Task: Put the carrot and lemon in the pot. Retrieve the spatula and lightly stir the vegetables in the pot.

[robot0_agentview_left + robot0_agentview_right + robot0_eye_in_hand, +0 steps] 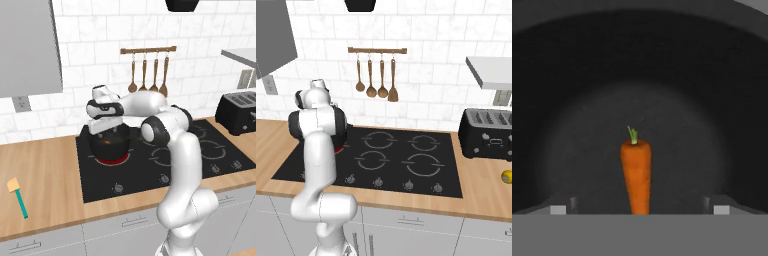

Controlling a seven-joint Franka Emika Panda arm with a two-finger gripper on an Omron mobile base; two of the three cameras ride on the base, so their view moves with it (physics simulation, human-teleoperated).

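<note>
Between my claw (pixel 640 210)'s spread, empty tips the carrot (pixel 636 175) is lying inside the pot (pixel 110 142). Lemon (pixel 507 176) is waiting by the toaster (pixel 488 132), spatula (pixel 18 196) on the table (pixel 40 175); stirring remains.

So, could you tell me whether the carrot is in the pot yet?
In: the hand view shows the carrot against the pot's dark floor, walls curving around it.

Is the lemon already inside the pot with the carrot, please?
No, the lemon lies on the counter in front of the toaster, while the hand view shows just the carrot in the pot.
</note>
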